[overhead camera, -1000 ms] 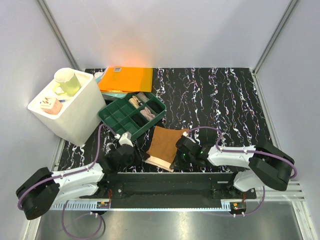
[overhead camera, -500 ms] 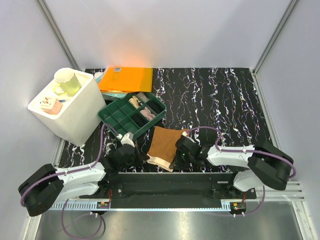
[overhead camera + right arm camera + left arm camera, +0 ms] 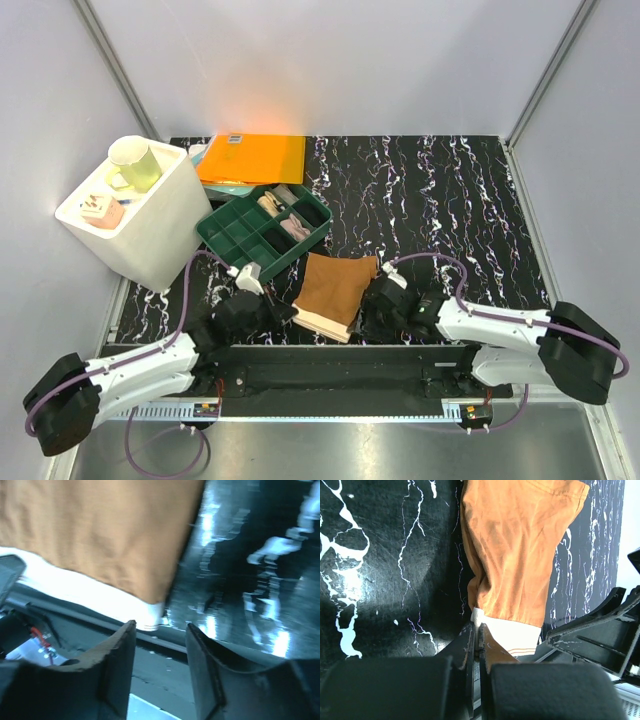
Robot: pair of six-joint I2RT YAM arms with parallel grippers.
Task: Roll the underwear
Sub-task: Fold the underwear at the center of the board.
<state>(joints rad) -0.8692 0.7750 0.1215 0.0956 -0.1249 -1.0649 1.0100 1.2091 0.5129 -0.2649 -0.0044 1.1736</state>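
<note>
The brown underwear (image 3: 335,285) lies flat on the black marbled table, its pale waistband (image 3: 322,325) toward the near edge. My left gripper (image 3: 284,311) is shut on the waistband's left corner; in the left wrist view the pale corner (image 3: 478,616) sits pinched at the tips of the left gripper (image 3: 476,630), with the brown underwear (image 3: 520,555) stretching away. My right gripper (image 3: 374,316) stands open just off the waistband's right corner. In the right wrist view the right gripper (image 3: 161,626) has the pale corner (image 3: 150,616) just ahead of it, untouched.
A green compartment tray (image 3: 228,236) holding rolled fabric stands behind the underwear. A white box (image 3: 165,235) with a cup is at the left, an orange folder (image 3: 252,158) behind it. The black arm-mount rail (image 3: 330,365) runs along the near edge.
The left gripper closed on the waistband's left corner. The right gripper opened, let go of the right corner and drew back a little to the right.
</note>
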